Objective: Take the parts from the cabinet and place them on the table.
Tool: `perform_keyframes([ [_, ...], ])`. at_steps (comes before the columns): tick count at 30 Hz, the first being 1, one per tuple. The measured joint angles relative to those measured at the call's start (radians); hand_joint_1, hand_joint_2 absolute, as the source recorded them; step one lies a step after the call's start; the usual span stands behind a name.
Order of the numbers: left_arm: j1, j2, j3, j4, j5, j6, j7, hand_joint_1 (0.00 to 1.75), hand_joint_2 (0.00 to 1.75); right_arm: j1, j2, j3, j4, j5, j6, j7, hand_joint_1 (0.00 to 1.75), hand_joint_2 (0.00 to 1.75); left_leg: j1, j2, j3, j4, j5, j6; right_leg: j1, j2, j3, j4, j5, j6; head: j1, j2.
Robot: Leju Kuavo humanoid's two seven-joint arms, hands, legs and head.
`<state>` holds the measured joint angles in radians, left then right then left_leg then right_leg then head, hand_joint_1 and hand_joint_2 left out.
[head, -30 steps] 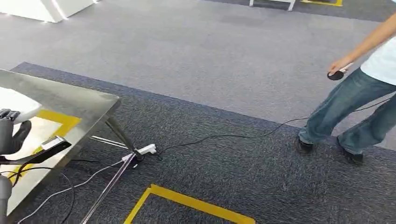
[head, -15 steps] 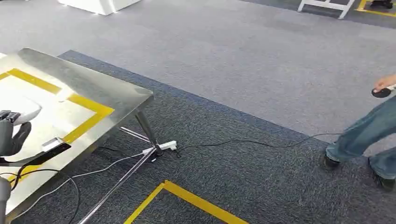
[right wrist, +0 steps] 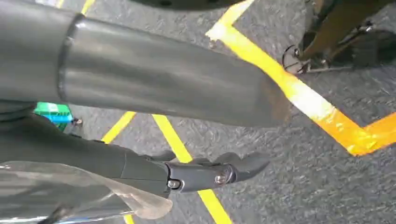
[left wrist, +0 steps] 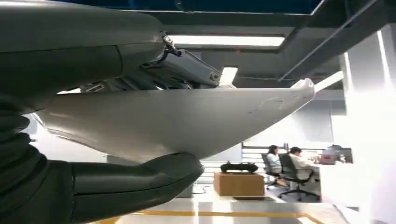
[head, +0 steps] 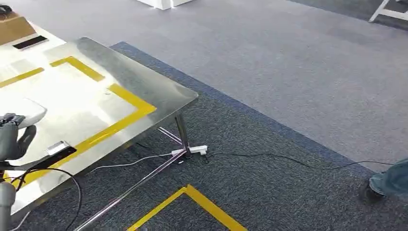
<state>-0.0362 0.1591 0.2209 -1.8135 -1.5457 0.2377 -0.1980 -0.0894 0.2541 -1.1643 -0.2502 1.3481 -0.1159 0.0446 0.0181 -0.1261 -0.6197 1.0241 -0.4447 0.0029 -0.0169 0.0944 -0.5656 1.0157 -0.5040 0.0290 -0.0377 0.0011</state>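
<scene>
My left hand (head: 11, 140) is at the far left of the head view, over the near part of the steel table (head: 163, 94). It holds a white curved part (head: 25, 109). In the left wrist view the white part (left wrist: 187, 121) is clamped between the thick grey thumb (left wrist: 130, 182) on one side and the darker fingers (left wrist: 187, 65) on the other. My right hand (right wrist: 205, 172) hangs over the dark carpet, its fingers (right wrist: 243, 164) loosely stretched out, and I see nothing in them.
The table carries yellow tape lines (head: 125, 98), a cardboard box (head: 14, 29) and a flat black item (head: 30, 42) at its far end. On the carpet lie a white power strip (head: 195, 150) with cables and yellow floor tape (head: 197, 199). A person's leg and shoe (head: 387, 184) are at the right edge.
The camera has swung left: the table takes up more of the view and the person has slid off to the right edge. My left hand still holds the white part.
</scene>
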Motion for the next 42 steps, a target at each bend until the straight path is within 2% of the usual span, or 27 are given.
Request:
perform_keyframes([
  [2,0.006,0.0,0.001,0.0,0.0,0.0,0.0,1.75,1.75,0.0,0.0,0.0,0.0,-0.001,0.0,0.0,0.0,0.0,0.003,-0.027,0.0,-0.007,0.007,-0.015,0.0,-0.024,0.007,-0.005,0.004,-0.012,0.0,0.0],
  [3,0.01,0.001,0.002,0.0,0.001,0.0,0.001,1.75,1.75,-0.001,0.0,0.0,0.0,0.0,0.0,0.0,0.0,0.0,0.001,0.012,-0.002,0.001,-0.001,-0.017,-0.005,-0.041,0.013,-0.014,0.009,-0.02,-0.001,0.0],
  [4,0.005,0.003,0.003,0.0,0.002,0.0,0.002,1.75,1.75,-0.001,0.0,0.0,0.0,-0.001,0.0,-0.001,0.0,0.0,-0.006,0.077,-0.017,0.035,-0.023,-0.023,-0.003,-0.054,0.019,-0.017,0.006,-0.026,-0.012,0.0],
  [5,0.0,0.003,0.002,0.0,0.004,-0.001,0.003,1.75,1.75,0.0,0.0,0.0,0.0,-0.001,0.0,0.0,0.0,0.0,-0.005,0.101,-0.047,0.098,-0.057,-0.027,-0.001,-0.07,0.021,-0.017,0.005,-0.029,-0.013,0.0],
  [7,0.004,0.001,0.001,0.0,0.004,-0.003,0.003,1.75,1.75,0.003,0.0,0.0,0.001,-0.001,0.0,0.0,0.0,0.0,-0.003,0.116,-0.126,0.262,-0.124,-0.032,0.001,-0.103,0.024,-0.017,-0.001,-0.034,-0.014,0.0],
  [8,0.006,0.001,0.001,0.0,0.004,-0.004,0.004,1.75,1.75,0.003,0.0,-0.001,0.001,-0.001,0.0,0.0,0.0,0.0,-0.002,0.117,-0.147,0.304,-0.131,-0.033,0.002,-0.118,0.025,-0.016,-0.002,-0.035,-0.014,0.0],
  [9,0.007,0.001,0.001,0.0,0.004,-0.005,0.005,1.75,1.75,0.003,0.0,-0.001,0.001,-0.001,0.0,0.0,0.0,0.0,-0.001,0.118,-0.142,0.293,-0.111,-0.033,0.003,-0.133,0.028,-0.016,-0.005,-0.034,-0.013,0.0],
  [11,0.007,0.002,0.002,0.0,0.004,-0.006,0.006,1.75,1.75,0.0,0.0,-0.001,0.001,-0.001,0.0,0.0,0.0,0.0,-0.003,0.132,-0.066,0.15,-0.025,-0.024,0.006,-0.16,0.037,-0.016,-0.012,-0.032,-0.014,0.0],
  [12,0.006,0.002,0.002,0.0,0.004,-0.005,0.006,1.75,1.75,0.0,0.0,0.0,0.001,-0.001,0.0,0.0,0.0,0.0,-0.008,0.16,-0.013,0.054,0.014,-0.015,0.008,-0.172,0.045,-0.017,-0.017,-0.03,-0.013,0.0],
  [13,0.004,0.002,0.002,0.0,0.004,-0.006,0.006,1.75,1.75,0.0,0.0,0.0,0.001,-0.001,0.0,0.0,0.0,0.0,-0.021,0.208,0.013,0.01,-0.002,-0.007,0.012,-0.183,0.048,-0.017,-0.022,-0.024,-0.013,0.0],
  [15,0.002,0.002,0.002,0.0,0.004,-0.006,0.007,1.75,1.75,-0.002,0.0,0.0,0.001,-0.001,0.0,-0.001,0.0,0.0,-0.026,0.193,0.009,-0.001,-0.002,0.004,0.018,-0.204,0.048,-0.016,-0.027,-0.015,-0.012,0.0],
  [17,0.006,0.003,0.006,0.0,0.006,-0.006,0.008,1.75,1.75,-0.005,0.0,0.0,0.002,-0.001,0.0,-0.001,0.0,0.0,-0.028,0.166,0.007,-0.005,-0.002,0.012,0.018,-0.229,0.058,-0.022,-0.031,-0.006,-0.012,0.0],
  [18,0.007,0.003,0.008,0.0,0.005,-0.006,0.008,1.75,1.75,-0.008,0.0,-0.001,0.002,-0.001,0.0,-0.001,0.0,0.0,-0.015,0.155,0.015,-0.016,0.004,0.02,0.014,-0.211,0.049,-0.018,-0.043,0.004,-0.012,0.0],
  [19,0.005,0.003,0.008,0.0,0.007,-0.005,0.008,1.75,1.75,-0.009,-0.001,-0.001,0.002,-0.001,-0.001,-0.002,0.0,0.0,-0.014,0.147,0.015,-0.017,0.004,0.023,0.012,-0.155,0.043,0.008,-0.061,0.007,-0.008,0.0],
  [20,0.002,0.002,0.008,0.0,0.007,-0.005,0.008,1.75,1.75,-0.009,-0.001,0.0,0.002,-0.001,-0.002,-0.002,0.0,0.0,-0.013,0.138,0.014,-0.017,0.005,0.029,0.011,-0.12,0.013,0.074,-0.097,0.007,-0.003,0.0],
  [22,0.004,0.0,0.008,0.0,0.007,-0.005,0.008,1.75,1.75,-0.006,-0.002,-0.001,0.002,-0.001,-0.002,-0.001,0.0,0.0,-0.013,0.115,0.013,-0.017,0.004,0.031,0.011,-0.098,-0.073,0.241,-0.164,0.01,-0.002,0.0],
  [23,0.006,-0.002,0.008,0.0,0.007,-0.006,0.008,1.75,1.75,-0.005,-0.003,-0.001,0.002,-0.001,-0.002,0.0,0.0,0.0,-0.013,0.101,0.013,-0.016,0.004,0.031,0.011,-0.097,-0.106,0.294,-0.171,0.011,-0.002,0.0],
  [24,0.007,-0.002,0.007,0.0,0.007,-0.006,0.008,1.75,1.75,-0.002,-0.003,-0.001,0.002,-0.001,-0.002,0.0,0.0,0.0,-0.013,0.088,0.014,-0.016,0.004,0.031,0.011,-0.097,-0.116,0.293,-0.151,0.012,-0.002,0.0],
  [25,0.009,-0.003,0.007,0.0,0.007,-0.006,0.008,1.75,1.75,0.0,-0.004,-0.002,0.002,-0.002,-0.003,-0.002,0.0,0.0,-0.011,0.075,0.015,-0.014,0.003,0.03,0.01,-0.096,-0.103,0.247,-0.109,0.012,-0.001,0.0],
  [27,0.01,-0.003,0.007,0.0,0.007,-0.006,0.008,1.75,1.75,-0.002,-0.006,-0.002,0.002,-0.002,-0.01,-0.009,0.0,0.0,-0.009,0.062,0.016,-0.007,-0.003,0.024,0.006,-0.091,-0.039,0.083,-0.008,0.011,-0.001,0.0],
  [28,0.011,-0.003,0.007,0.0,0.007,-0.006,0.008,1.75,1.75,-0.004,-0.006,-0.002,0.002,-0.002,-0.014,-0.01,0.0,0.0,-0.008,0.057,0.014,-0.003,-0.007,0.018,0.002,-0.078,-0.016,0.024,0.003,0.013,-0.001,0.0],
  [30,0.013,-0.002,0.009,0.0,0.007,-0.006,0.008,1.75,1.75,-0.008,-0.006,-0.002,0.003,-0.002,-0.017,-0.012,0.0,0.0,-0.015,0.05,0.005,0.01,-0.01,0.01,0.0,-0.068,0.001,0.001,-0.003,0.003,-0.003,0.0],
  [31,0.016,-0.001,0.01,0.0,0.007,-0.006,0.008,1.75,1.75,-0.009,-0.006,-0.002,0.003,-0.002,-0.018,-0.012,0.0,0.0,-0.015,0.05,0.005,0.008,-0.006,0.024,0.002,-0.068,0.0,0.002,-0.002,0.003,0.0,0.0],
  [32,0.017,0.0,0.009,0.0,0.006,-0.006,0.008,1.75,1.75,-0.009,-0.006,-0.002,0.003,-0.003,-0.019,-0.011,0.0,0.0,-0.015,0.051,0.006,0.007,-0.006,0.027,0.003,-0.067,0.0,0.001,-0.002,0.003,-0.002,0.0],
  [36,0.016,0.0,0.01,0.0,0.006,-0.006,0.009,1.75,1.75,-0.007,-0.008,-0.008,0.003,-0.009,-0.019,-0.019,0.0,0.0,-0.014,0.055,0.014,-0.003,-0.005,0.026,0.006,-0.062,0.001,0.001,-0.002,-0.005,-0.003,0.0],
  [40,0.016,0.0,0.01,0.0,0.006,-0.006,0.009,1.75,1.75,-0.007,-0.008,-0.009,0.003,-0.01,-0.017,-0.024,0.0,0.0,-0.014,0.054,0.016,-0.008,-0.004,0.018,0.007,-0.063,0.002,0.002,-0.005,-0.01,-0.002,0.0],
  [42,0.016,0.0,0.01,0.0,0.006,-0.007,0.009,1.75,1.75,-0.008,-0.008,-0.01,0.003,-0.009,-0.014,-0.025,0.0,0.0,-0.013,0.054,0.016,-0.009,-0.005,0.004,0.007,-0.063,0.002,0.002,-0.006,-0.012,-0.002,0.0],
])
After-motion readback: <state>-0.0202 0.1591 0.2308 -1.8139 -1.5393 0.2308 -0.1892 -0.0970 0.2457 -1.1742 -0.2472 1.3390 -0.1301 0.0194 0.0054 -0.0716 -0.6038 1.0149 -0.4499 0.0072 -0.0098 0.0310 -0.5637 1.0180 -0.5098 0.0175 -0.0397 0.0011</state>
